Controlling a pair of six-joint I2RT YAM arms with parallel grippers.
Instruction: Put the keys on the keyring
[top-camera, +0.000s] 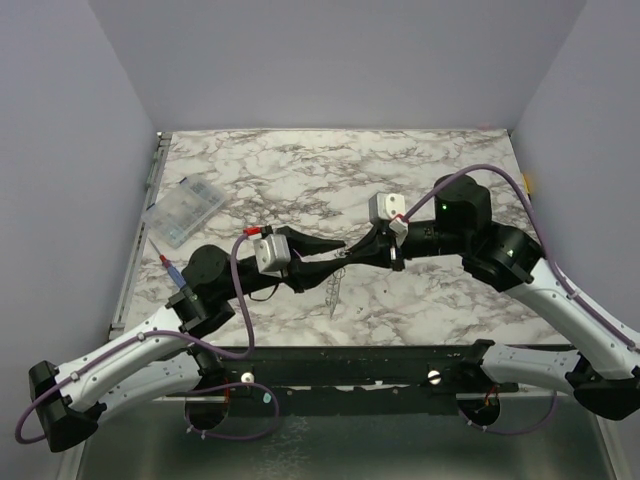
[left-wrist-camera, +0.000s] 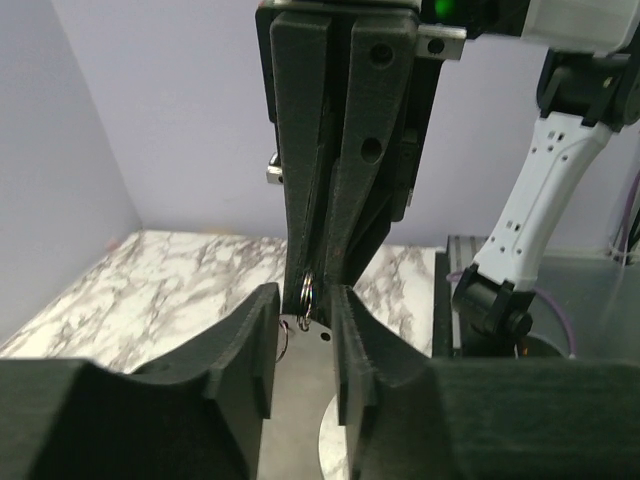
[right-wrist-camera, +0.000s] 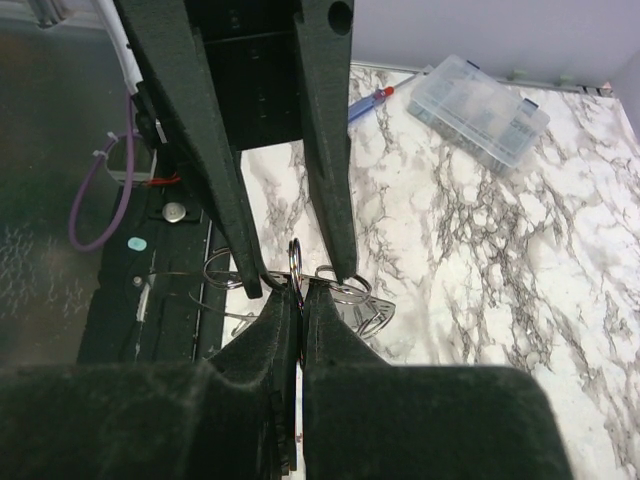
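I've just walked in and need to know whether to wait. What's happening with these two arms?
The two arms meet above the middle of the marble table. The right gripper is shut on a small metal keyring, holding it on edge in the air. The left gripper is open, with a finger on either side of the ring but not gripping it. I cannot make out a key from these views. A clear plastic box sits toward the table's far left.
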